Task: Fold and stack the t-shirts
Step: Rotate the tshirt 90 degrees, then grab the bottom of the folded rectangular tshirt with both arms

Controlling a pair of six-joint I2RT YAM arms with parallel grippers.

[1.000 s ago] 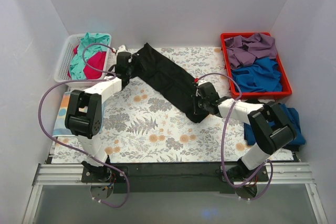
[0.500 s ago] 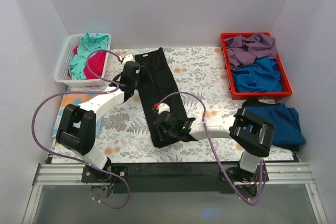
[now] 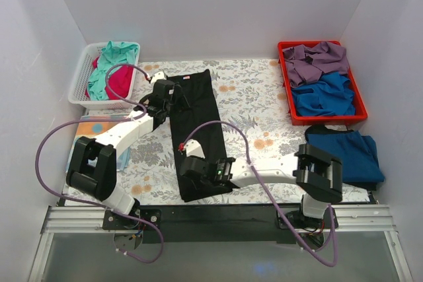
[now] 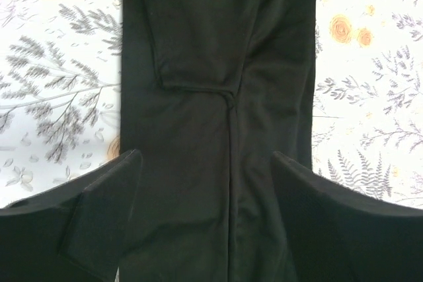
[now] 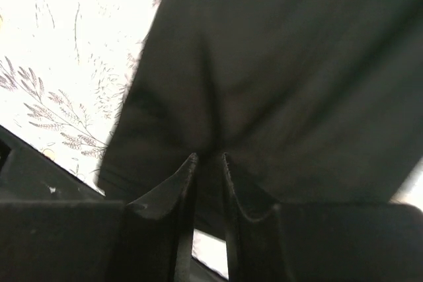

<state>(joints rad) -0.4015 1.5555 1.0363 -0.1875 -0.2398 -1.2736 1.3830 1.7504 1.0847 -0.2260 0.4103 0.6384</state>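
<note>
Black t-shirt (image 3: pixel 198 130) lies as a long strip on the floral bench (image 3: pixel 264 97), left end effector (image 3: pixel 170 94) spread over its far end, right end effector (image 5: pixel 208 156) pinching its near end. White basket (image 3: pixel 78 84), red tray (image 3: pixel 327 120) and dark blue t-shirt (image 3: pixel 353 156) lie well apart.

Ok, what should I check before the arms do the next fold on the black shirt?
1. Left gripper released: ok, fingers wide apart, no cloth pinched.
2. Right gripper grip: ok, shut on the near end of the black t-shirt.
3. Shirt laid as one long strip on the table sheet: ok.
4. Strip smooth: not ok, a raised crease runs down its middle in the left wrist view.
5. Purple cable clear of the cloth: cannot tell, it arcs across the strip.
6. Dark blue t-shirt ready as stack base: cannot tell.
</note>
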